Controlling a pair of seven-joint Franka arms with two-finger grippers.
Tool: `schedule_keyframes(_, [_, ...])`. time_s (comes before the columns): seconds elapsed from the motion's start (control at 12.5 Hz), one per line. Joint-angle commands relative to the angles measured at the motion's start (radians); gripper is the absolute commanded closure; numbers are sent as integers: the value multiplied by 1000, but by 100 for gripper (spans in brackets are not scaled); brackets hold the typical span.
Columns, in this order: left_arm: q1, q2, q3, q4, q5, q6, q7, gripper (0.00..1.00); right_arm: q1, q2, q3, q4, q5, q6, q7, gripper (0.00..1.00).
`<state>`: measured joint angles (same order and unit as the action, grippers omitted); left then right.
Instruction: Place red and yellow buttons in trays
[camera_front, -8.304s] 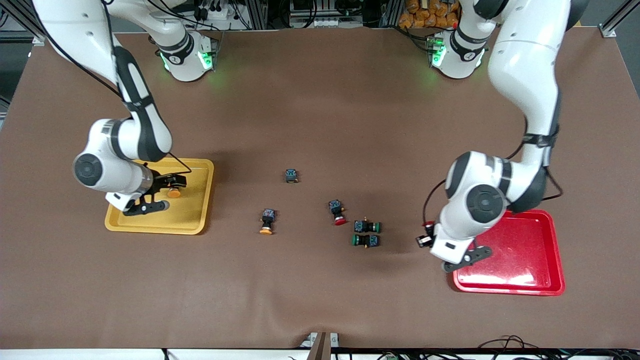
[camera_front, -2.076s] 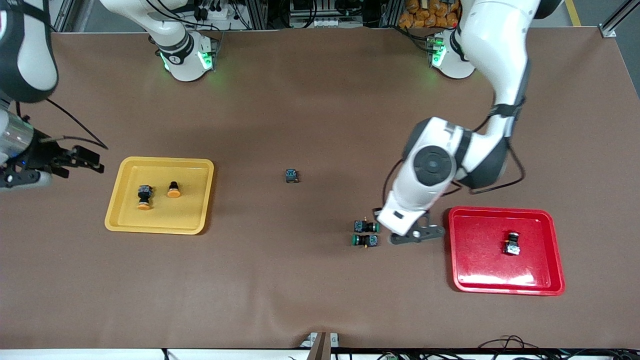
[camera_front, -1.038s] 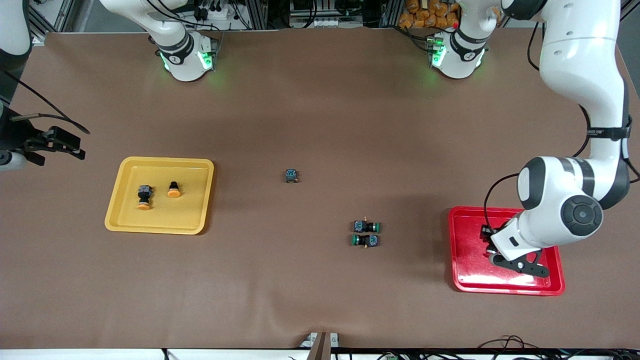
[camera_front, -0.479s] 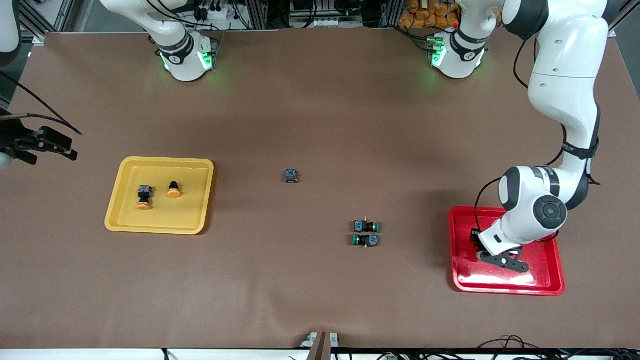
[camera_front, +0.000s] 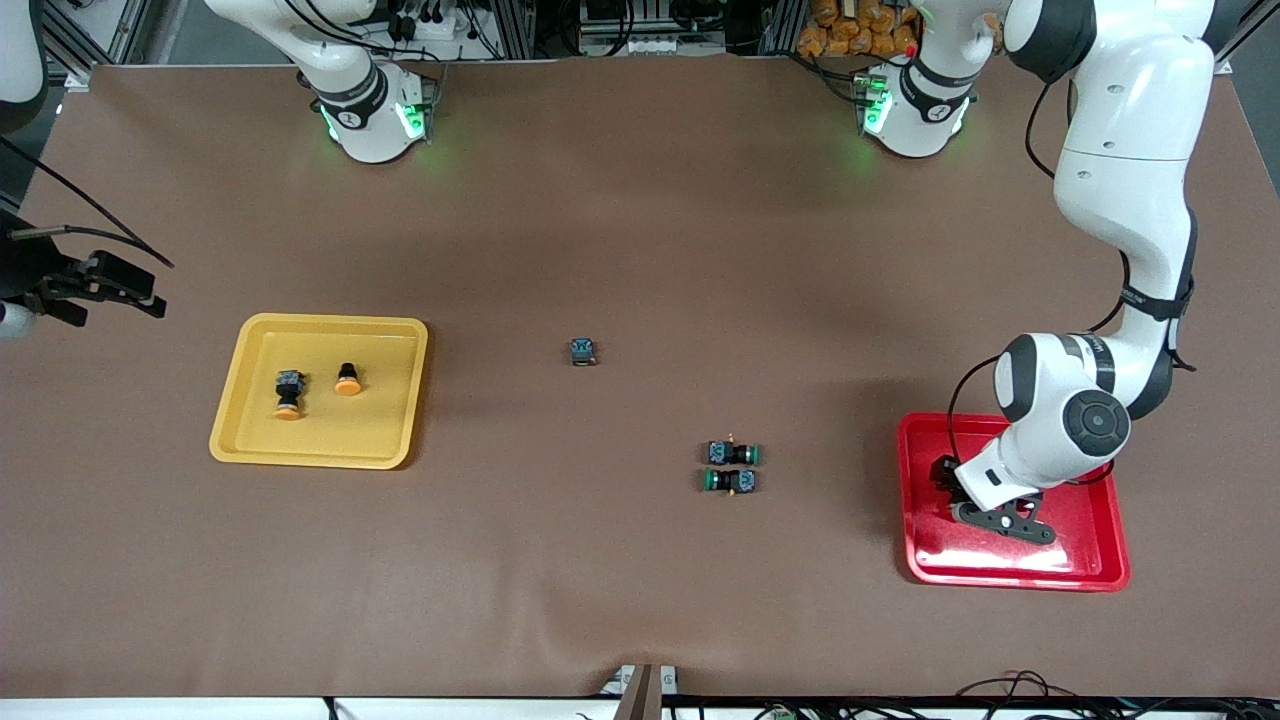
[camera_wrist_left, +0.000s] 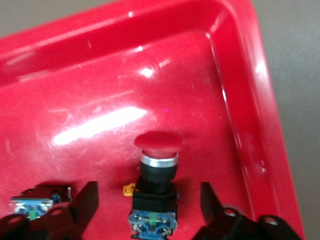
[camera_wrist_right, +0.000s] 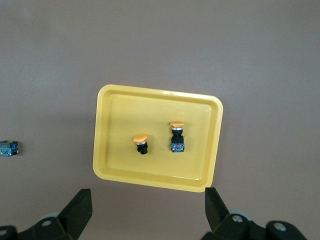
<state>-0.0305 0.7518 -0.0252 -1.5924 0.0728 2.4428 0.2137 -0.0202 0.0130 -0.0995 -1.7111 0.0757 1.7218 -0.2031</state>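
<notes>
Down inside the red tray (camera_front: 1085, 560), the left tool (camera_front: 985, 500) sits low with its fingers (camera_wrist_left: 85, 200) spread wide either side of a red button (camera_wrist_left: 156, 165). That button is lying on the tray floor, cap pointing away from the wrist, with clear gaps to both fingers, so it looks let go. A second switch body (camera_wrist_left: 32, 206) peeks in at the edge of the left wrist view; I think that's the other red one, but only a corner shows, so don't quote me.

Both yellow buttons, one (camera_front: 289, 392) and the other (camera_front: 347, 380), are in the yellow tray (camera_front: 300, 455). The right tool (camera_front: 105, 285) waits open, up over the counter (camera_front: 640, 220) out past that tray at the right arm's end.

For doing this step well: I'd lift the left tool straight up before swinging anywhere. Those fingers sit low beside the body, so any sideways drift could knock the button rolling or clip the tray rim. The green-capped switches (camera_front: 733, 467) and the capless block (camera_front: 583, 351) should stay where they are.
</notes>
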Motion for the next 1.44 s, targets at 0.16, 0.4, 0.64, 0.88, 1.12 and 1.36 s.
schedule_keyframes(0.16, [4, -236, -7, -15, 2, -232, -7, 0, -37, 7, 24, 22, 6, -33, 10, 0])
schedule_keyframes(0.4, [3, -406, -7, -6, 4, -420, -10, 0, -29, 2, 29, 36, 1, -76, 25, 0])
schedule_keyframes(0.64, [1, -546, -12, 49, -1, -676, -45, 0, -30, -1, 27, 37, -1, -77, 47, 0])
schedule_keyframes(0.88, [-6, -641, -41, 83, -2, -855, -142, 0, -37, -4, 26, 47, -1, -96, 50, 0])
schedule_keyframes(1.12, [-6, -732, -51, 81, -5, -958, -137, 0, -38, -5, 23, 65, -1, -136, 48, 0])
schedule_keyframes(1.36, [0, -753, -48, 83, -48, -964, -180, 0, -50, -8, 23, 64, -1, -180, 48, 0])
